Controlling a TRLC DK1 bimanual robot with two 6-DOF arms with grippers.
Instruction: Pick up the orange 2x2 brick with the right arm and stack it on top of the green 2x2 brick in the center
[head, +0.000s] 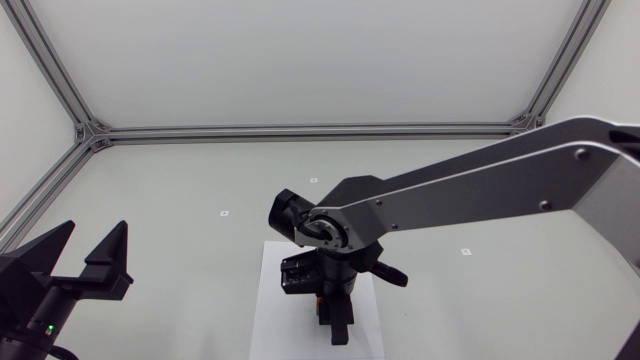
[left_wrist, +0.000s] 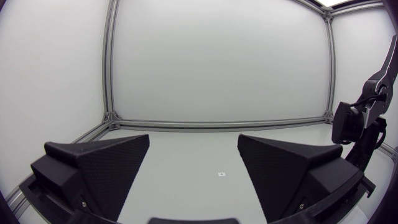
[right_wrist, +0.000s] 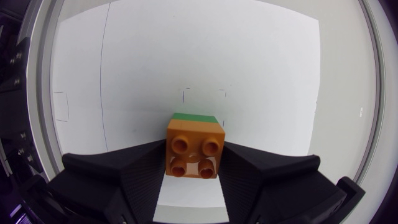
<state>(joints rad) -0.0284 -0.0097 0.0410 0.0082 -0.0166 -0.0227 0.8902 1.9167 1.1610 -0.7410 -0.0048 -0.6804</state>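
The orange 2x2 brick (right_wrist: 194, 149) sits studs up between the fingers (right_wrist: 140, 177) of my right gripper (right_wrist: 194, 163), which is shut on its two sides. Just beneath and ahead of it a strip of the green 2x2 brick (right_wrist: 194, 117) shows; the orange one appears to rest on it, though contact cannot be confirmed. From above, my right arm (head: 470, 195) stretches to the table's middle, and its gripper (head: 337, 326) points straight down and hides most of both bricks. My left gripper (head: 88, 252) (left_wrist: 194, 165) stands open and holds nothing at the near left.
A white sheet (head: 272, 305) lies under the right gripper at the table's middle. Small square marks (head: 225, 213) dot the white tabletop. An aluminium frame (head: 300, 131) runs along the far edge. The right arm (left_wrist: 362, 124) stands to the side of the left gripper.
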